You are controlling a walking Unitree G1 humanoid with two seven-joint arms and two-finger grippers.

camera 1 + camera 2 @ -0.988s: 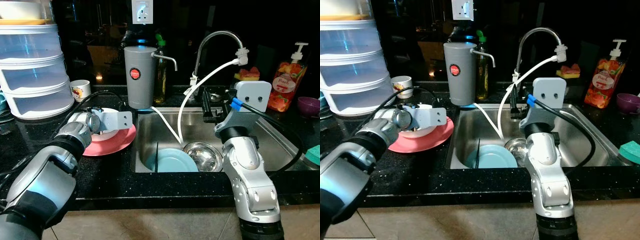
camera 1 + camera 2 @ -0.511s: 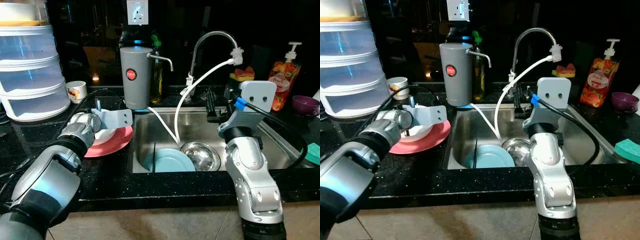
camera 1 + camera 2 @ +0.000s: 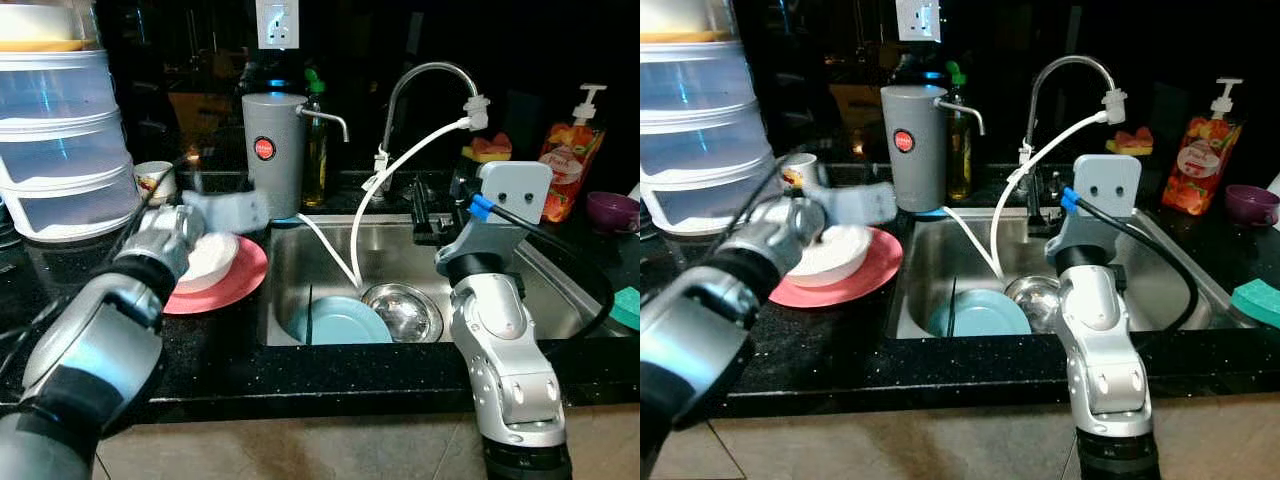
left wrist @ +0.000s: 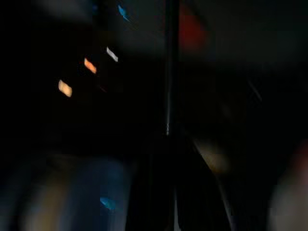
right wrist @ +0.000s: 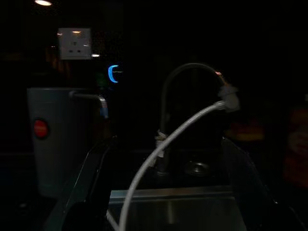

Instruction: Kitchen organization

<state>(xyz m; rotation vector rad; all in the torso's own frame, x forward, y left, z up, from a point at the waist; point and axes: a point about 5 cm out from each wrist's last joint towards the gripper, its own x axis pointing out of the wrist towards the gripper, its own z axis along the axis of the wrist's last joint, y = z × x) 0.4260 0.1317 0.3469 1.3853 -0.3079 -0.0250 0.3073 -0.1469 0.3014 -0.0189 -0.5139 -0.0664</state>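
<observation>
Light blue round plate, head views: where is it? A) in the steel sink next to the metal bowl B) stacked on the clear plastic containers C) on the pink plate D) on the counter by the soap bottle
A: the light blue round plate lies on the floor of the stainless steel sink, beside the shiny metal bowl; the white bowl is what sits on the pink plate.

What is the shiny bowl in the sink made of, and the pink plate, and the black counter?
The bowl looks like polished steel: it mirrors the light, like the brushed metal sink around it. The pink plate is smooth and matte, maybe plastic or glazed ceramic; the look leaves that open. The counter seems to be polished dark stone, with tiny pale specks and a glossy sheen.
</observation>
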